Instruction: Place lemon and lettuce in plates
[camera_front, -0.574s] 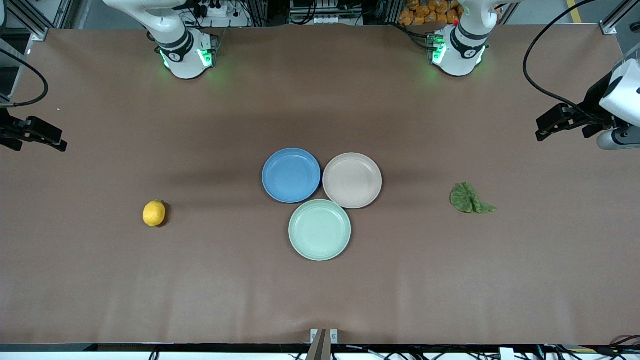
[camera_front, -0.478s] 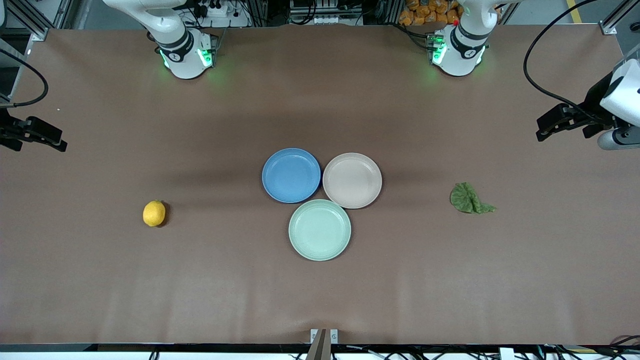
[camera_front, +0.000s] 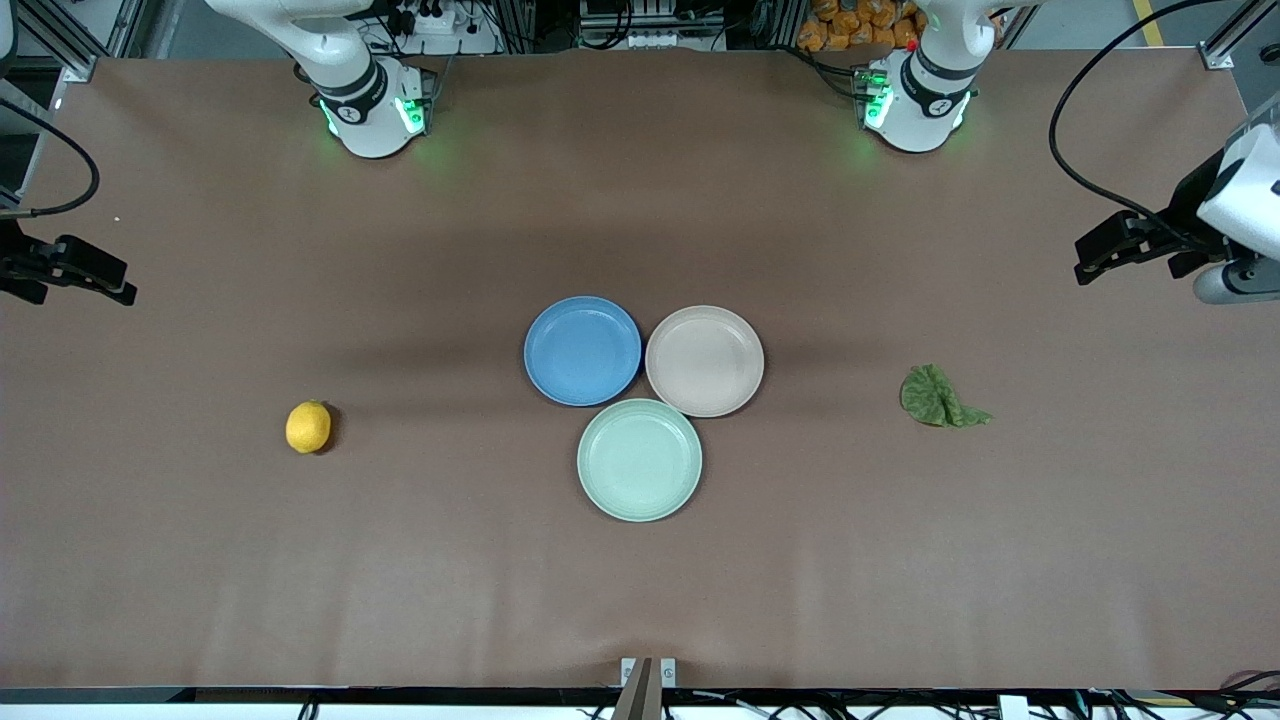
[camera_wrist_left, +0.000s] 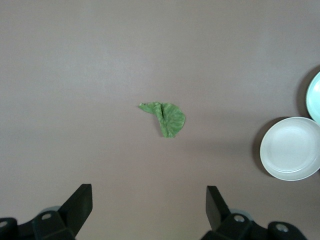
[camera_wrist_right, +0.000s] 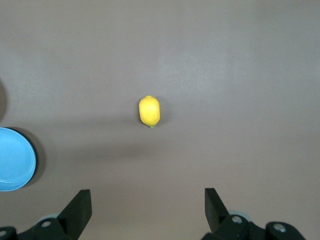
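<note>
The yellow lemon (camera_front: 308, 427) lies on the table toward the right arm's end; it also shows in the right wrist view (camera_wrist_right: 149, 111). The dark green lettuce (camera_front: 938, 396) lies toward the left arm's end, also in the left wrist view (camera_wrist_left: 167, 118). The blue plate (camera_front: 582, 350) and the beige-pink plate (camera_front: 704, 360) sit side by side mid-table, both bare. My left gripper (camera_wrist_left: 148, 196) is open and empty, high over the left arm's end of the table (camera_front: 1125, 245). My right gripper (camera_wrist_right: 146, 197) is open and empty, high over the right arm's end (camera_front: 80, 272).
A pale mint-green plate (camera_front: 639, 459) touches both other plates, nearer to the front camera. The table is covered with brown cloth (camera_front: 640, 600). Cables hang by each arm at the table's ends.
The left arm's hand has shifted very slightly. The lemon, the lettuce and the plates have not moved.
</note>
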